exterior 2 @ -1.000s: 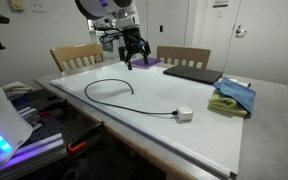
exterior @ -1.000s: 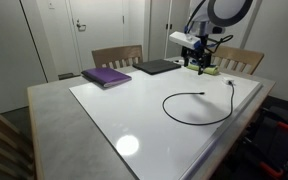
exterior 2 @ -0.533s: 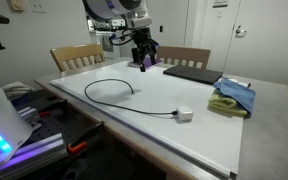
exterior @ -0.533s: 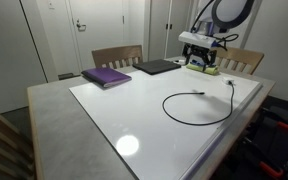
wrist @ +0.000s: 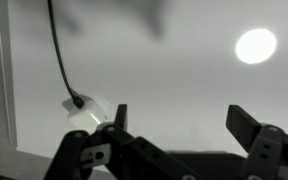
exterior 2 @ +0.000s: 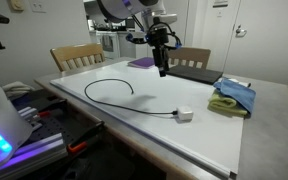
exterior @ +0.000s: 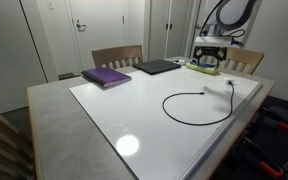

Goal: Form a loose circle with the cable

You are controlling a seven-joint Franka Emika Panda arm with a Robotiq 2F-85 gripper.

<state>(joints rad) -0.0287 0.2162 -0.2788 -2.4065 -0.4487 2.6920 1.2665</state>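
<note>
The fingers (exterior 2: 163, 66) have just been carried off the cable (exterior 2: 85, 91) and are now held low over the white bench. They are spread wide and nothing is gripped. The loop is judged laid and let go. The cable is left flat on the white bench (exterior: 124, 110), well apart from the laptop. An open curl is seen, its ends not met. Its tail is stretched roughly parallel to the laptop's front edge, towards a white plug block (exterior 2: 184, 115).
</note>
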